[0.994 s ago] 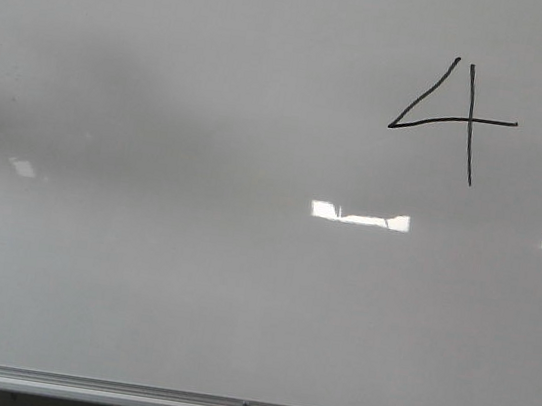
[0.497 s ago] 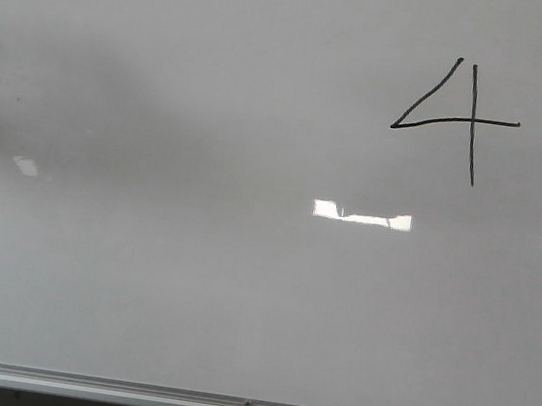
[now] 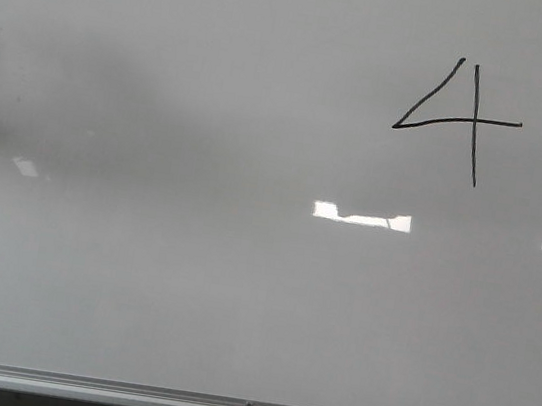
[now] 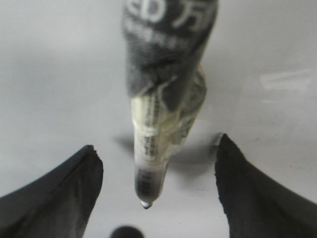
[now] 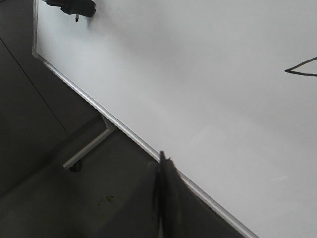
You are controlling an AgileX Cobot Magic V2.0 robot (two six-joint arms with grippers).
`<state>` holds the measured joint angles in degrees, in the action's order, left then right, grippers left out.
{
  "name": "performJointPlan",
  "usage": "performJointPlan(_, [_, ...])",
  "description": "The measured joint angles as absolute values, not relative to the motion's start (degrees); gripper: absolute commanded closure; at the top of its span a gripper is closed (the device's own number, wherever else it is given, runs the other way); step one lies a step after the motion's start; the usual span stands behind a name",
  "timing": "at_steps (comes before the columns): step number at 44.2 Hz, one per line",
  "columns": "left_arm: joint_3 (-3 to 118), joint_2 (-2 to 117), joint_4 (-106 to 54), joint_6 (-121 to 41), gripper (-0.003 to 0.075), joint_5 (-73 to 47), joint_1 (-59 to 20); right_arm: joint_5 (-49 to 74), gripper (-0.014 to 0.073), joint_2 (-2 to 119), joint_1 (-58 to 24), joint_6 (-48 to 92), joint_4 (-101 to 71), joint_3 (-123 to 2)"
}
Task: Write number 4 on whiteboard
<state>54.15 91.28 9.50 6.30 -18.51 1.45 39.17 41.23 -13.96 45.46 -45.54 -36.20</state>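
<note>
Since a second ago no new stroke on the number 4 (image 3: pixel 457 118), only a slight rightward drift on the whiteboard (image 3: pixel 189 282), so likely finished; left hand (image 4: pixel 156 198) wide around a marker (image 4: pixel 158 129), right hand (image 5: pixel 163 198) closed, empty

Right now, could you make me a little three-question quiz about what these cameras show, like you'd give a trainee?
1. True or false: the number 4 sits in the upper right part of the whiteboard in the front view.
2. What does the left gripper hold between its fingers?
A. an eraser
B. a marker
C. nothing
3. Fill in: the right gripper has its fingers pressed ____.

Key: 1 true; 2 C; 3 together.
</note>
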Motion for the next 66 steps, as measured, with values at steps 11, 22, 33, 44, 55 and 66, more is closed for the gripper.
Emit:
performJointPlan(11, [45.8,74.9,9.8,6.3,0.0271,-18.2,1.3,39.2,0.0656,41.2,-14.0,45.5,-45.5,-36.2])
performJointPlan(22, [36.7,52.2,9.9,6.3,0.0507,-18.7,1.3,39.2,0.0656,41.2,-14.0,45.5,-45.5,-36.2])
performJointPlan(33, [28.9,29.6,9.9,6.3,0.0742,-19.4,1.3,39.2,0.0656,41.2,-14.0,45.5,-45.5,-36.2])
performJointPlan(44, [25.7,15.1,9.9,6.3,0.0741,-21.0,1.3,39.2,0.0656,41.2,-14.0,45.5,-45.5,-36.2])
performJointPlan(55, [25.7,11.6,9.9,6.3,0.0741,-21.0,1.3,39.2,0.0656,41.2,-14.0,45.5,-45.5,-36.2])
performJointPlan(66, [25.7,11.5,9.9,6.3,0.0741,-21.0,1.3,39.2,0.0656,41.2,-14.0,45.5,-45.5,-36.2])
